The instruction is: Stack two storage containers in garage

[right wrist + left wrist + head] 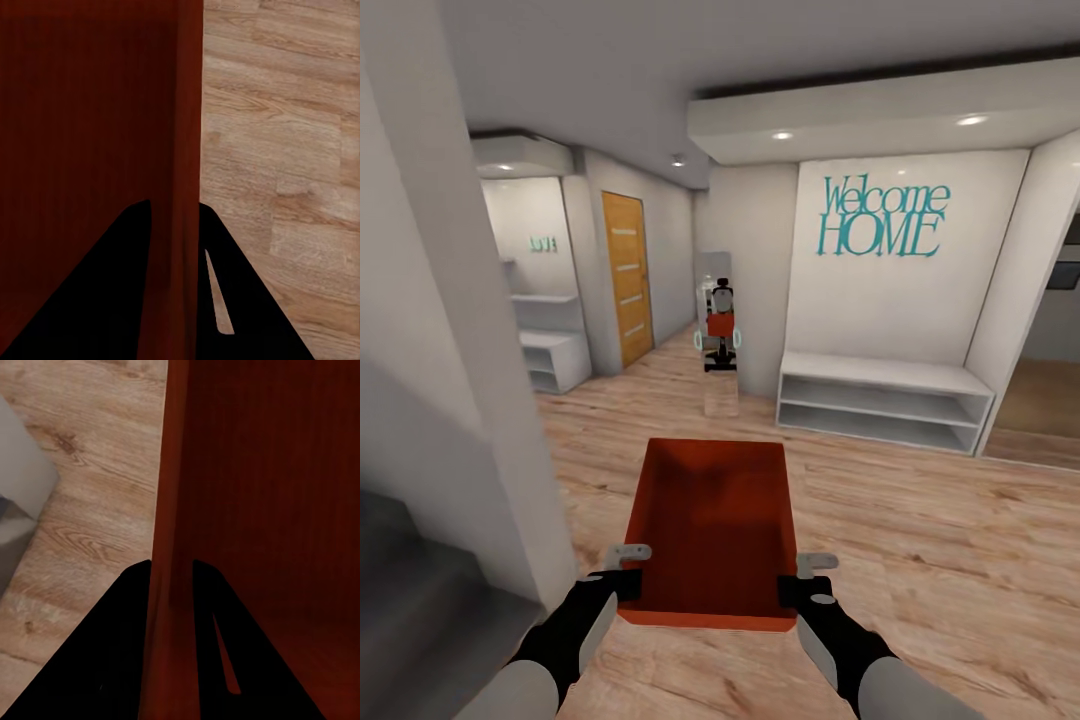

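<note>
Both tools clamp one storage container [712, 530]: left tool [622, 570] and right tool [800, 578] each pinch a side wall. It looks rigid, light, empty; the thin rims suit pinching.

The storage container [712, 520] looks smooth, matt orange-red plastic above a light, grained wood-plank floor [920, 530].

White shelf bench [880, 400] on wood-plank floor [920, 540].
</note>
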{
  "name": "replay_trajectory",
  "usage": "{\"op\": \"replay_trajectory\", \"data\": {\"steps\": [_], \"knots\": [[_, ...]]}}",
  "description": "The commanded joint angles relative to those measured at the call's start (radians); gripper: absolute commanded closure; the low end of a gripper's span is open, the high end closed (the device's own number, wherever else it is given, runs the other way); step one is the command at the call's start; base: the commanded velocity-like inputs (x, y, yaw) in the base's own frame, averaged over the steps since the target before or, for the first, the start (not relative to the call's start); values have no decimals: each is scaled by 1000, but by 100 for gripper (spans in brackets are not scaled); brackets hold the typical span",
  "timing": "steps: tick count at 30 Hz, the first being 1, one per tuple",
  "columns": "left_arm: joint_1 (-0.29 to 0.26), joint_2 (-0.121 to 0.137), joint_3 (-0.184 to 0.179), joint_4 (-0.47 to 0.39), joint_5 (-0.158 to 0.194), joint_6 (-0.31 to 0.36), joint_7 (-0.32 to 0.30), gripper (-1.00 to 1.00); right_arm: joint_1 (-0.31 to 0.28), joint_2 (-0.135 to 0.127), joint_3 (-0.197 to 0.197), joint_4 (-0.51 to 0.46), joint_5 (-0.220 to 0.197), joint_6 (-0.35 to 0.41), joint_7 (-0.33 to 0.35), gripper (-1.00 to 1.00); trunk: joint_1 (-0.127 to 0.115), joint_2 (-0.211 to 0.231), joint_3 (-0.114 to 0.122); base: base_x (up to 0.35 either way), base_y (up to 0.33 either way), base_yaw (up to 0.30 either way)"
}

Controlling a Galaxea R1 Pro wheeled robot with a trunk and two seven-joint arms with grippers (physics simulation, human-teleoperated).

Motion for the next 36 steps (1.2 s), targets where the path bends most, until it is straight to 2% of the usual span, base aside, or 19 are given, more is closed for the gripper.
{"op": "replay_trajectory", "data": {"steps": [1,31,36], "knots": [[0,3,18,-3,-18,8,49,100,0,-20,-12,-3,5,5,-10,100,1,-1,0,323,0,0],[0,3,18,-3,-18,8,49,100,0,-19,-12,-3,5,6,-10,100,1,-1,0,323,0,0],[0,3,18,-3,-18,8,49,100,0,-21,-12,-3,5,7,-10,100,1,-1,0,323,0,147]]}}
